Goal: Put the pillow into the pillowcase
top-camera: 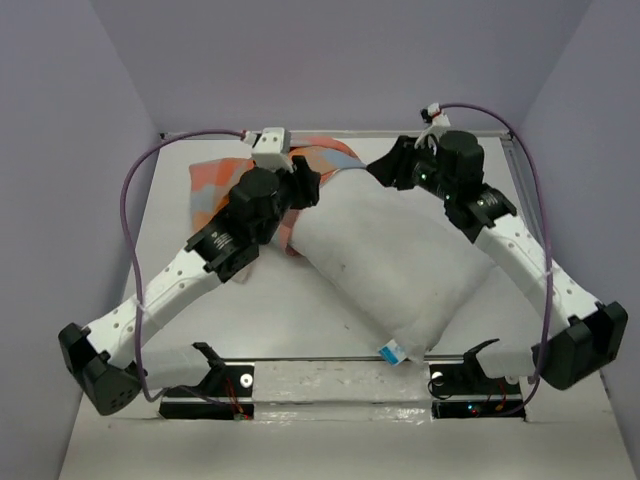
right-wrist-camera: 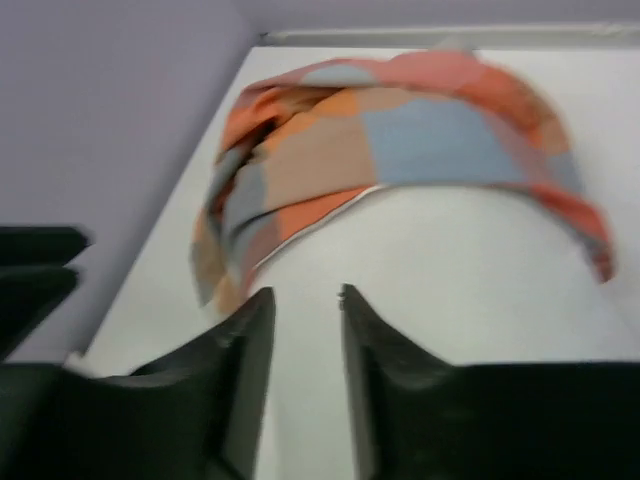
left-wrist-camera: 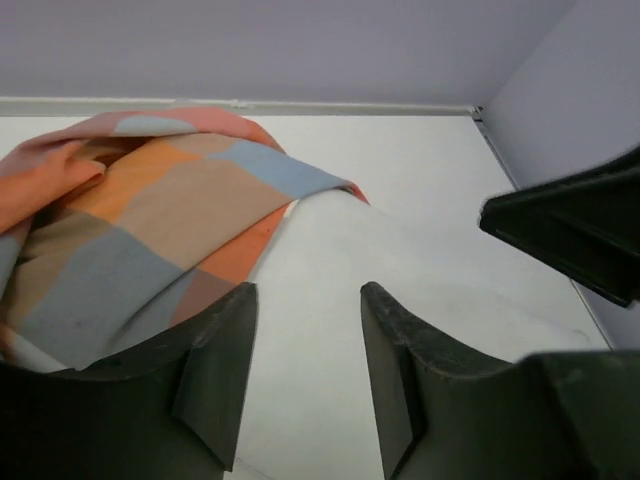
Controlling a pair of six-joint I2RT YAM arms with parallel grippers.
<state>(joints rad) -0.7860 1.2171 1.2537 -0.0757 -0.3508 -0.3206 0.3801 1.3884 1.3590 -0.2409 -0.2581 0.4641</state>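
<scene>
The white pillow [top-camera: 390,260] lies diagonally on the table, its far end tucked under the edge of the checked pillowcase [top-camera: 215,185], which is bunched at the back left. My left gripper [top-camera: 305,190] is open at the case's opening, its jaws apart over bare pillow [left-wrist-camera: 330,330], with the pillowcase [left-wrist-camera: 130,230] on its left. My right gripper [top-camera: 385,168] is open at the pillow's far end, jaws apart over the pillow [right-wrist-camera: 450,260], and the pillowcase [right-wrist-camera: 400,140] drapes over the end beyond it. In the wrist views the left gripper [left-wrist-camera: 307,295] and the right gripper [right-wrist-camera: 305,295] hold nothing.
A blue label [top-camera: 395,351] marks the pillow's near corner. A metal rail [top-camera: 340,375] with black brackets runs along the table's front edge. Purple cables [top-camera: 130,190] loop over both arms. Lilac walls close in the back and sides. The right gripper shows in the left wrist view [left-wrist-camera: 570,230].
</scene>
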